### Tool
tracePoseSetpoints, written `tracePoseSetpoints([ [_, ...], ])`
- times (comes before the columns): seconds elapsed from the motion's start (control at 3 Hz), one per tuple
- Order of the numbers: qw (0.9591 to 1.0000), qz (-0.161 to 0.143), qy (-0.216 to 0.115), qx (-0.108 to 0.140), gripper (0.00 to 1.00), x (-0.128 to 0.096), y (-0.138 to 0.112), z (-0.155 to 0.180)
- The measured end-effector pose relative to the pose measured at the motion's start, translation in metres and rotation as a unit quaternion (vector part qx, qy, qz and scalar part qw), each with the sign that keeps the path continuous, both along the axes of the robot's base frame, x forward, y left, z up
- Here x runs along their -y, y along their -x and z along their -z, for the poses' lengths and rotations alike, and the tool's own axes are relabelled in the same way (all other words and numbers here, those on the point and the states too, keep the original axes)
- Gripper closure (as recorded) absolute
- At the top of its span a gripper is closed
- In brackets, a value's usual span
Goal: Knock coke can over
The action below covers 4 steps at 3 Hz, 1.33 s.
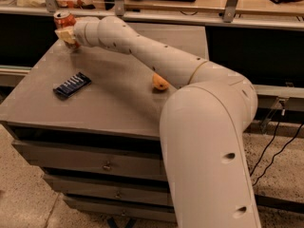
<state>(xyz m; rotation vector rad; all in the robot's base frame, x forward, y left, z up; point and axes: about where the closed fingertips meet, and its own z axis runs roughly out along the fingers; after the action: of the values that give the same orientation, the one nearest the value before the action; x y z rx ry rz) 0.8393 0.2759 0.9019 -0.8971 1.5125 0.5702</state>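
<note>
Grey cabinet (118, 108) fills the centre and left of the frame, with drawers (85, 163) on its front face and speckled floor (23, 194) below.

Can (63, 19): upright at the cabinet's far left corner, upper left of the frame, silver top showing. Its lower part is hidden behind the gripper.

Gripper (64, 34): upper left of the frame, low over the cabinet top, directly in front of the can and up against its lower half. Contact looks likely but cannot be confirmed. Whether it is open or closed cannot be told; nothing is seen held.

Arm (152, 61): rises from the lower right, bends, and reaches diagonally across the cabinet top toward the upper left.

Wrapper (72, 85): dark blue, lying flat on the left part of the top, well apart from the can.

Orange (160, 82): mid-frame on the top, just beside the arm and partly hidden by it.

Cables (275, 156): trailing down at the right edge.
</note>
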Motion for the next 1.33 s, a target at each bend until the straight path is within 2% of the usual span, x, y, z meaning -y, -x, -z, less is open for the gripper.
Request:
tracePoseSetpoints([
  [0.33, 0.9981, -0.006, 0.047, 0.039, 1.00, 0.020, -0.007, -0.031],
  [0.67, 0.9870, -0.017, 0.133, 0.088, 1.00, 0.032, -0.005, -0.048],
  [1.0, 0.9730, -0.052, 0.190, 0.119, 1.00, 0.053, -0.004, -0.052],
  [1.33, 0.9410, -0.122, 0.258, 0.182, 1.00, 0.068, 0.000, -0.062],
])
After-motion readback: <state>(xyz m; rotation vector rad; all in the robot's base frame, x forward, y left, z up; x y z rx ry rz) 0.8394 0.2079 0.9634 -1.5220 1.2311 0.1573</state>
